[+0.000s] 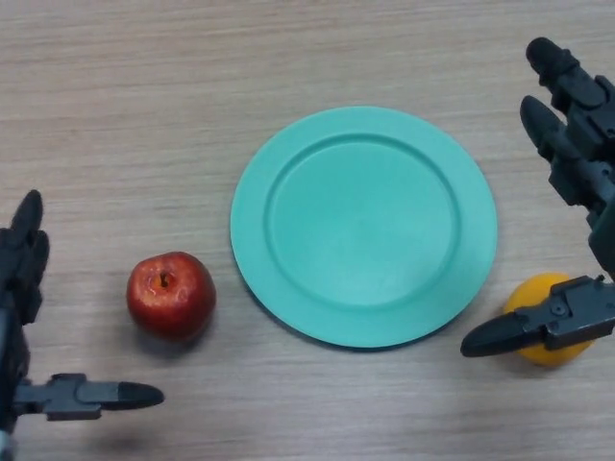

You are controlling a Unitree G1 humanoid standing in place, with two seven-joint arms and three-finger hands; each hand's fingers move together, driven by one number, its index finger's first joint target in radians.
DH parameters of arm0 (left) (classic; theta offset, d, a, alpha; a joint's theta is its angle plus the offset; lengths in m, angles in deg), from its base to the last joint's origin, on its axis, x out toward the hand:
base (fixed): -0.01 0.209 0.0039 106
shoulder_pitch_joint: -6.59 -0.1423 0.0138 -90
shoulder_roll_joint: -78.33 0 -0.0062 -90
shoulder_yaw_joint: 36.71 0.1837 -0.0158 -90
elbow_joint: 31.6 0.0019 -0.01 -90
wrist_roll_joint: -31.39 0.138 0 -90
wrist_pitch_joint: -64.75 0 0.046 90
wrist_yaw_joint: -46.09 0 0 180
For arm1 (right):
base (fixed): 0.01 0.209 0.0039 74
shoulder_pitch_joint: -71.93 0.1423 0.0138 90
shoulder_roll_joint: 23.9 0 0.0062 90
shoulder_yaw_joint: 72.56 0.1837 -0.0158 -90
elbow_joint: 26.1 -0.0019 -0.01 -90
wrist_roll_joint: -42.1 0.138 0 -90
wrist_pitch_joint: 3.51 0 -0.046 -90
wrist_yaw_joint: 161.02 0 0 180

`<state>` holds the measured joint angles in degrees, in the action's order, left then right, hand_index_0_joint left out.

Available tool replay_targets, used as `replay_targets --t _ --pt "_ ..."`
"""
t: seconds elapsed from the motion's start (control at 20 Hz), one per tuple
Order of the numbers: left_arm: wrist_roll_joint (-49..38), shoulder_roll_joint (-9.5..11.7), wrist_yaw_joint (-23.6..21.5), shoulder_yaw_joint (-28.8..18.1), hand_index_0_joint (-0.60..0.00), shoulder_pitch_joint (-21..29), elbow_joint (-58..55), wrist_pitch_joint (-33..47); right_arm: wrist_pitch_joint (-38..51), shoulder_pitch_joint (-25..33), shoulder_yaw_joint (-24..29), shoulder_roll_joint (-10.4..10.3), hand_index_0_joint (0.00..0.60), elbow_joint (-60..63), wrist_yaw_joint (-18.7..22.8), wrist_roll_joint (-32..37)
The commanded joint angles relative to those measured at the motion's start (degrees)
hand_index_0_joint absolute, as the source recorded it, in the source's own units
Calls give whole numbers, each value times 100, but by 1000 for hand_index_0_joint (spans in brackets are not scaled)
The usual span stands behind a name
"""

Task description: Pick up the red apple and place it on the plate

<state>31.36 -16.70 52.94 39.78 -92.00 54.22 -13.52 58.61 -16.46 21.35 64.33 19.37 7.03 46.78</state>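
A red apple (pixel 171 295) stands on the wooden table, just left of a round teal plate (pixel 288 192) that lies empty in the middle. My left hand (pixel 23 264) is at the left edge, open, its fingers to the apple's left and its thumb below the apple, not touching it. My right hand (pixel 575 115) is at the right edge, open and holding nothing, with its thumb stretched out in front of an orange.
An orange (pixel 538 293) sits on the table to the right of the plate, partly hidden behind my right thumb. The wooden table top (pixel 144 96) stretches bare behind the plate and the apple.
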Motion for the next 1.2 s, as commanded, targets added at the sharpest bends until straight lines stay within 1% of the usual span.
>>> replay_targets --t 0.05,0.15,0.25,0.4,0.5,0.55,0.6,0.65,0.75,0.9,1.0,1.05,1.1,1.15,1.2 --pt "391 304 -390 139 0 251 -17 836 614 12 263 31 0 -454 46 84" --pt "477 347 -507 375 0 423 187 888 599 -19 280 24 0 -543 131 161" --pt "359 354 -302 533 0 451 180 777 619 -105 235 6 0 -663 143 109" --pt "382 337 -359 670 0 588 299 716 628 -228 356 -28 0 -809 139 259" --pt "441 338 -401 695 -199 626 335 719 625 -239 392 -24 0 -828 137 284" --pt "515 335 -472 733 -349 679 373 723 623 -257 442 -21 0 -857 136 317" --pt "571 328 -537 777 -449 710 363 716 620 -272 498 -16 0 -895 137 352" --pt "721 306 -619 882 -599 700 247 694 652 -315 592 -21 0 -964 149 418" --pt "948 324 -727 858 -600 688 289 856 631 -328 611 -24 0 -1009 176 448" --pt "1028 431 -848 663 -600 793 319 950 597 -355 616 -33 0 -1085 200 453" --pt "1105 500 -864 466 -600 774 -149 951 564 -371 612 -36 0 -1160 203 435" --pt "1221 531 -951 350 -600 823 -476 986 516 -369 659 -35 0 -1215 197 475" --pt "1198 549 -1039 266 -600 939 -721 975 561 -390 683 -42 0 -1219 184 484" --pt "869 544 -1116 235 -600 1135 -1027 840 573 -394 716 -40 0 -1231 178 495" --pt "908 565 -1224 294 -600 1345 -1139 772 559 -390 726 -35 0 -1246 182 486"
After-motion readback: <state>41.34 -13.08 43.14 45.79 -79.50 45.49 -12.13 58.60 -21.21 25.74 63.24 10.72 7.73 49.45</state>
